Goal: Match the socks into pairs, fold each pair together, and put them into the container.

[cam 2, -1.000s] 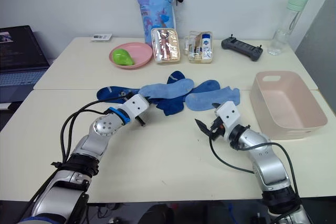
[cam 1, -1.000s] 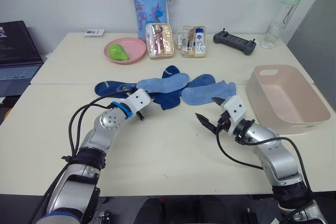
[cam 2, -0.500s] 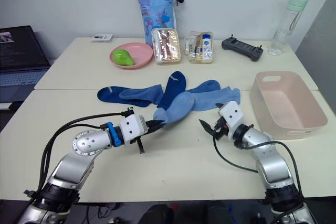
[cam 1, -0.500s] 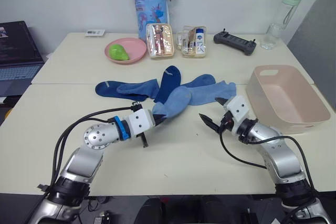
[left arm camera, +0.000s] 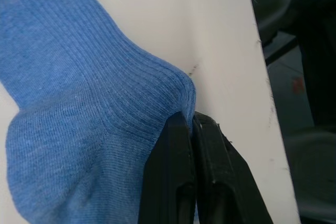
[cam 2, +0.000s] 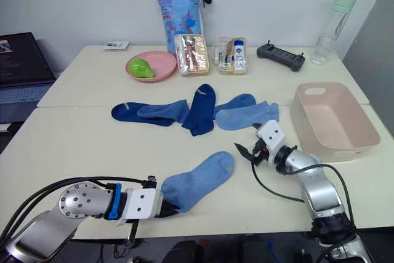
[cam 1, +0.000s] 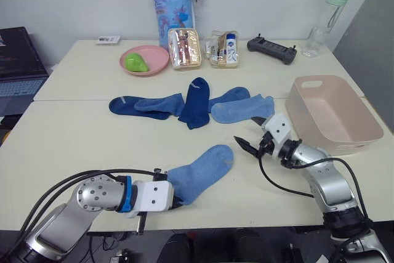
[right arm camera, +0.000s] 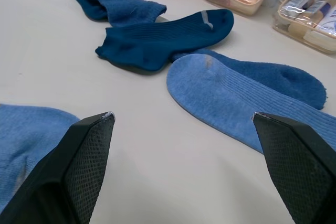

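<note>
Bright, even, soft-shadowed indoor light

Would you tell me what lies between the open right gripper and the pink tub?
Nothing: in the left eye view, only bare table separates the right gripper from the pink tub.

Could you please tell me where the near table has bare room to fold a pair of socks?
Bare top lies left of the medium blue sock pinched in the left gripper, below the row of blue socks. Another strip runs between that sock and the open right gripper. It is crowded along the row and beside the pale pink plastic tub.
</note>
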Controlling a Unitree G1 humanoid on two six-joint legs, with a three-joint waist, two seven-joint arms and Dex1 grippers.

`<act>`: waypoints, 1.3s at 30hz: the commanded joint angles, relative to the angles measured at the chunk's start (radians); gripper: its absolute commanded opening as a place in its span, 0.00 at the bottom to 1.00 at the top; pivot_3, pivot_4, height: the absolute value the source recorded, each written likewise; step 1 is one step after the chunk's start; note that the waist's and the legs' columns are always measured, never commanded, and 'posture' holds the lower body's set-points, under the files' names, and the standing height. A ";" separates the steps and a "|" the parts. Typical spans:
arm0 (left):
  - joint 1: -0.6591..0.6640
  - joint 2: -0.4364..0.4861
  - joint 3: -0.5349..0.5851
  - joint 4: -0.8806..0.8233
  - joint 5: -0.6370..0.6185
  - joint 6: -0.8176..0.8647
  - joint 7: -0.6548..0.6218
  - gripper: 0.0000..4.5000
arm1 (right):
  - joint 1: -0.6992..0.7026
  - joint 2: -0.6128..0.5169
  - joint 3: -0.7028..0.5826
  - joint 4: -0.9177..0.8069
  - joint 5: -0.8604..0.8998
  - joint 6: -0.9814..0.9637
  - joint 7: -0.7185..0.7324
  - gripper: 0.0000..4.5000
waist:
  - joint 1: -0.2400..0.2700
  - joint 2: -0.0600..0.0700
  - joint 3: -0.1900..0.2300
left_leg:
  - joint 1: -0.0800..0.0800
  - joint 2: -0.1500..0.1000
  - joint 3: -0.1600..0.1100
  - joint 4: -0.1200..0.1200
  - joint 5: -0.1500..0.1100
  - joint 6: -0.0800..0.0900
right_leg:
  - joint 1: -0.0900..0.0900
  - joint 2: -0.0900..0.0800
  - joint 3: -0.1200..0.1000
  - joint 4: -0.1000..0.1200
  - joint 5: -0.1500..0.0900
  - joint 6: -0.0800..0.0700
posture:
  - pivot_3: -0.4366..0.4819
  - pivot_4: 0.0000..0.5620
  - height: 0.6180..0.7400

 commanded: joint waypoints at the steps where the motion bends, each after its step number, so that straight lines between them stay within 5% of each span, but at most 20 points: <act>1: 0.011 -0.013 0.045 -0.040 -0.056 0.043 0.016 0.21 | -0.023 0.000 0.001 -0.007 0.018 0.008 0.024 1.00 | 0.000 0.000 0.000 | 0.000 0.000 0.000 0.000 0.000 0.000 | 0.000 0.000 0.000 0.000 0.000 0.000 | 0.48 0.27 1.00; 12: -0.057 0.002 0.302 -0.028 -0.374 0.369 0.030 1.00 | 0.057 -0.051 0.037 -0.118 0.112 0.217 0.140 1.00 | 0.001 0.000 0.000 | 0.000 0.000 -0.001 0.000 0.000 0.000 | 0.000 0.000 -0.001 0.000 0.000 0.000 | 0.48 0.27 1.00; 24: -0.143 -0.097 0.232 0.256 -0.272 0.312 0.093 1.00 | 0.073 -0.038 0.074 -0.112 0.094 0.251 0.095 1.00 | -0.002 0.000 0.000 | -0.001 0.000 -0.001 0.000 0.000 0.000 | -0.001 0.000 -0.001 -0.001 0.000 0.000 | 0.48 0.27 1.00; 27: -0.124 -0.119 0.183 0.256 -0.245 0.290 0.090 1.00 | 0.073 -0.020 0.077 -0.110 0.107 0.264 0.087 0.86 | -0.002 0.000 0.000 | -0.001 0.000 -0.001 0.000 0.000 0.000 | -0.001 0.000 0.000 -0.001 0.000 0.000 | 0.48 0.27 1.00; 32: -0.106 -0.130 0.152 0.239 -0.240 0.286 0.077 1.00 | 0.073 -0.022 0.082 -0.095 0.102 0.275 0.082 0.45 | -0.002 0.000 0.000 | -0.001 0.000 -0.001 0.000 0.000 0.000 | -0.001 0.000 0.000 0.000 0.000 0.000 | 0.48 0.27 1.00; 38: -0.116 -0.160 0.109 0.265 -0.205 0.269 0.081 0.65 | 0.067 -0.019 0.091 -0.072 0.096 0.262 0.082 0.00 | -0.002 0.000 0.000 | 0.000 0.000 -0.001 0.000 0.000 0.000 | -0.001 0.000 0.000 0.000 0.000 0.000 | 0.48 0.27 1.00; 39: -0.117 -0.167 0.106 0.263 -0.208 0.273 0.081 0.59 | 0.061 -0.016 0.087 -0.067 0.095 0.257 0.080 0.00 | -0.002 0.000 0.000 | 0.000 0.000 -0.001 0.000 0.000 0.000 | -0.001 0.000 0.000 0.000 0.000 0.000 | 0.48 0.27 1.00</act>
